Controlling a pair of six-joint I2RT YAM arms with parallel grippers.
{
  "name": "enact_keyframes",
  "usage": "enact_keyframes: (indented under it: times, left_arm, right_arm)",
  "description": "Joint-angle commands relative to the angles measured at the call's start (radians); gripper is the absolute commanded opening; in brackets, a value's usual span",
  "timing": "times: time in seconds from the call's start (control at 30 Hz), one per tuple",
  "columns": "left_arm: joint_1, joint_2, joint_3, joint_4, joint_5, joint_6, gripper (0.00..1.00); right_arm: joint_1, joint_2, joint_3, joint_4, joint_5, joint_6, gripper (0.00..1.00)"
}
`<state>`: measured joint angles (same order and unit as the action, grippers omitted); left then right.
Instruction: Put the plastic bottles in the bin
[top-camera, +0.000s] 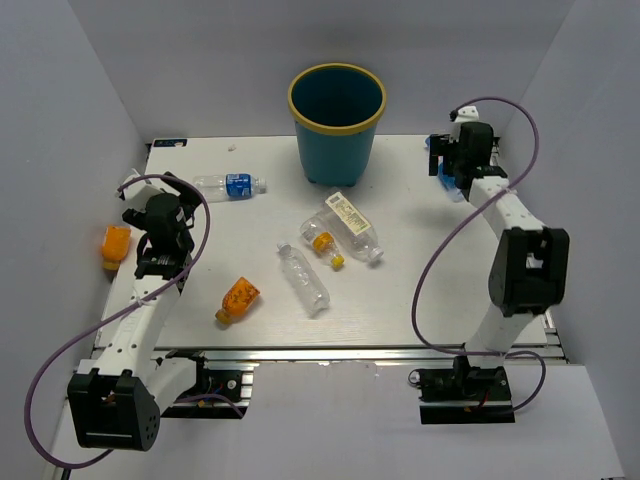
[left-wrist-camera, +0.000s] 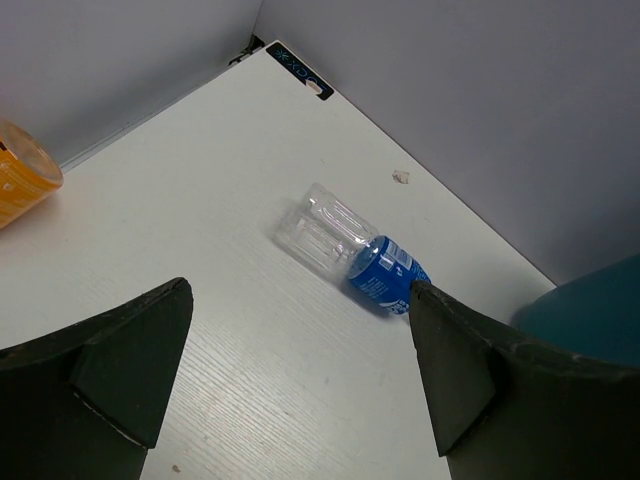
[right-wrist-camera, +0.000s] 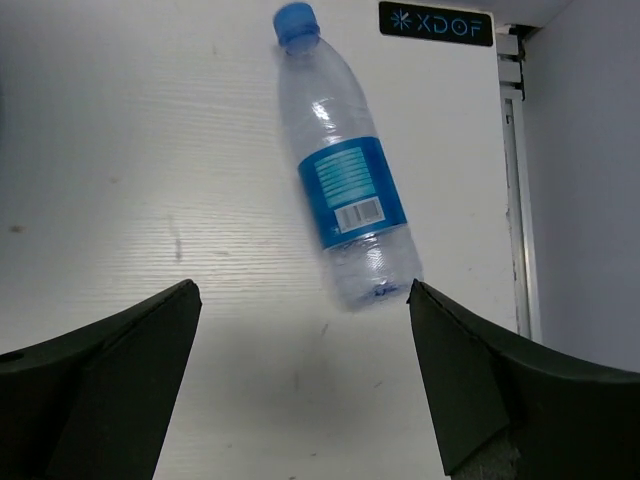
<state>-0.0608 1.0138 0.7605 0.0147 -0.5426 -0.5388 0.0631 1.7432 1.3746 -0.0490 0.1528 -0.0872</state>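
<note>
Across mid-frame worktop (top-camera: 420, 290): plastic bottles (top-camera: 303, 280) lying loose, none visible in bin (top-camera: 335, 150) at upper centre | left hand (left-wrist-camera: 300, 290) wide open, empty | right hand (right-wrist-camera: 300, 290) wide open, empty | risk: round bottles may roll away as a hand closes.

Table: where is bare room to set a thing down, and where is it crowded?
Bare: the wide patch between the middle bottles and the right arm; a smaller one between the blue-label bottle and the nearer orange bottle. Crowded: the middle, where three bottles lie close together before the bin.
</note>
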Motion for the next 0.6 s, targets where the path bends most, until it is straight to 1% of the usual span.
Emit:
enact_keyframes:
  times: [0.0,0.07,0.1,0.13,0.17,0.2,0.27,0.33,0.37,0.43,0.47,0.5,0.57]
  left_arm:
    - [-0.004,-0.007,0.002,-0.005,0.000,0.016,0.98]
    - [-0.004,-0.009,-0.003,0.004,0.004,0.017,0.98]
    - [-0.004,-0.009,-0.006,0.007,0.004,0.019,0.98]
    - [-0.004,-0.007,-0.006,0.008,0.004,0.020,0.98]
    - [-0.004,-0.004,-0.004,0.007,0.004,0.022,0.98]
    - [-0.002,-0.003,-0.004,0.008,0.004,0.022,0.98]
    - [-0.004,0.005,-0.003,0.007,0.004,0.023,0.98]
    - [-0.002,0.009,0.000,0.007,0.006,0.026,0.98]
    - [-0.002,0.014,0.002,0.004,0.006,0.026,0.98]
    - [-0.004,0.019,0.003,0.002,0.009,0.028,0.98]
    - [-0.004,0.020,0.003,0.005,0.009,0.026,0.98]
    - [-0.004,0.022,0.003,0.007,0.010,0.025,0.98]
    - [-0.004,0.025,0.000,0.014,0.015,0.023,0.98]
  right_arm:
    - [-0.028,0.116,0.134,-0.109,0.070,-0.197,0.89]
    - [-0.048,0.209,0.220,-0.172,0.001,-0.200,0.89]
    - [-0.051,0.241,0.297,-0.219,-0.021,-0.204,0.89]
    - [-0.051,0.268,0.326,-0.233,-0.044,-0.209,0.89]
    - [-0.081,0.323,0.357,-0.241,-0.062,-0.210,0.89]
    - [-0.086,0.352,0.427,-0.273,-0.065,-0.218,0.89]
    - [-0.100,0.428,0.495,-0.302,-0.061,-0.223,0.89]
    - [-0.114,0.470,0.552,-0.311,-0.087,-0.242,0.89]
    - [-0.129,0.501,0.561,-0.308,-0.126,-0.250,0.89]
    - [-0.146,0.521,0.566,-0.289,-0.145,-0.256,0.89]
    - [-0.161,0.539,0.566,-0.284,-0.198,-0.261,0.89]
    - [-0.167,0.549,0.564,-0.279,-0.211,-0.266,0.89]
    - [-0.175,0.576,0.570,-0.294,-0.254,-0.288,0.89]
